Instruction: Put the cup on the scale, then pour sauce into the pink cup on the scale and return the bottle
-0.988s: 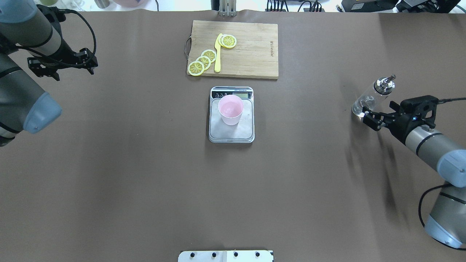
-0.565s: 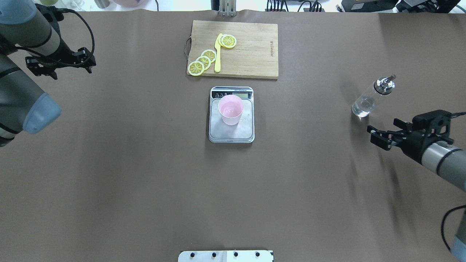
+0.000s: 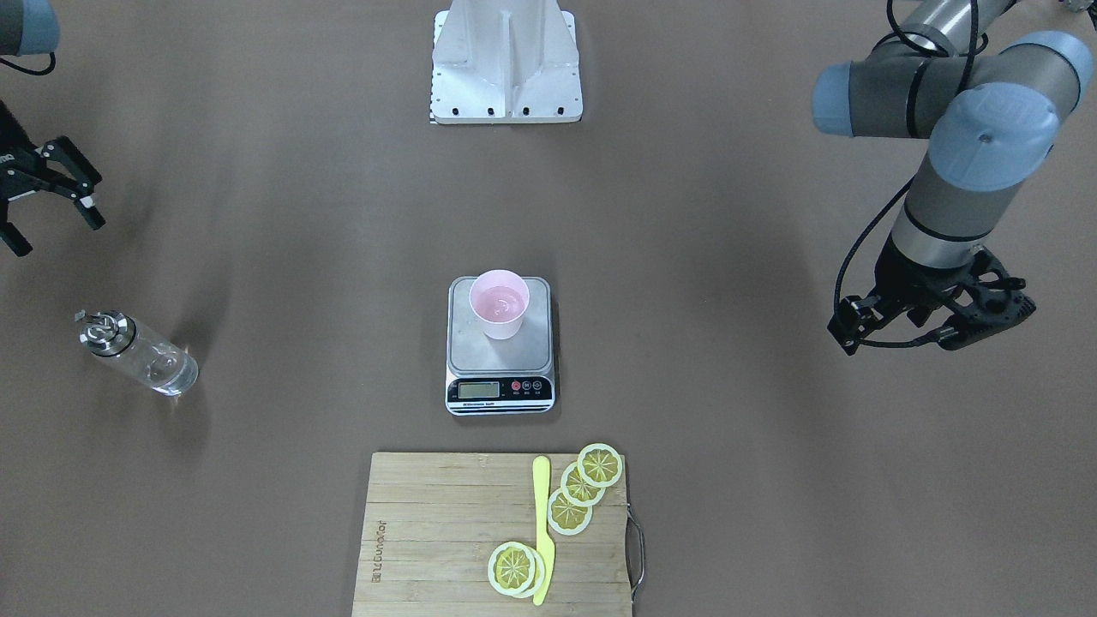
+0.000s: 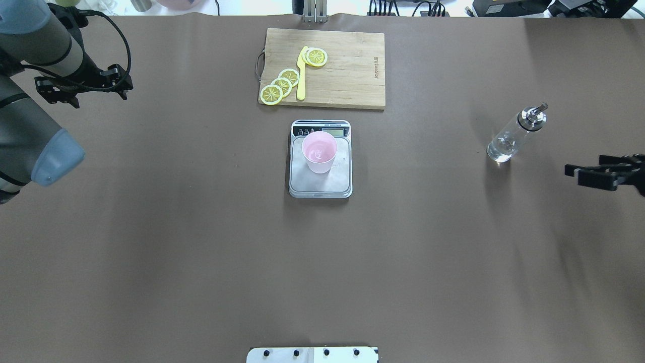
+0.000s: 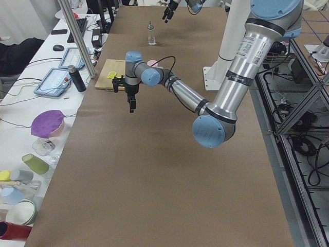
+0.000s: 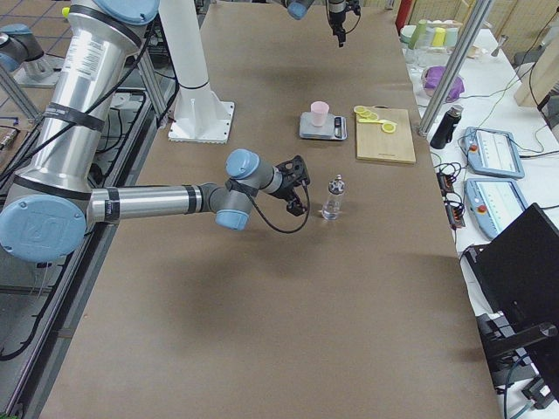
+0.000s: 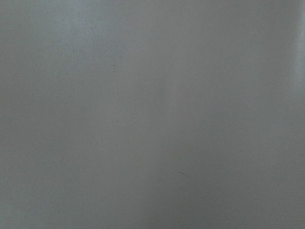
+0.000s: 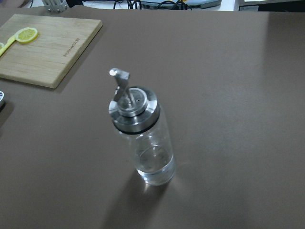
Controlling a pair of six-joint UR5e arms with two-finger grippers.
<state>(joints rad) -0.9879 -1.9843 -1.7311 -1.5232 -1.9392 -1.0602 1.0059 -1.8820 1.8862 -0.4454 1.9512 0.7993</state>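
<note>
The tapered pale pink cup (image 4: 319, 151) stands on the scale's (image 4: 322, 185) matte steel platform. The cylindrical glass bottle (image 4: 509, 138) stands upright at the scale's 3 o'clock, well apart. The right wrist view shows its shallow clear sauce (image 8: 155, 172). The right gripper (image 4: 572, 175), at the bottle's 4 o'clock, and the left gripper (image 3: 898, 332) both gape, empty.

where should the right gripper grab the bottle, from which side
Grip the bottle by its glass body, below the metal cap, coming in level from the side of the open right gripper. It stands upright, its round wall suits a pinch, and the spout would hinder a grasp from above.
</note>
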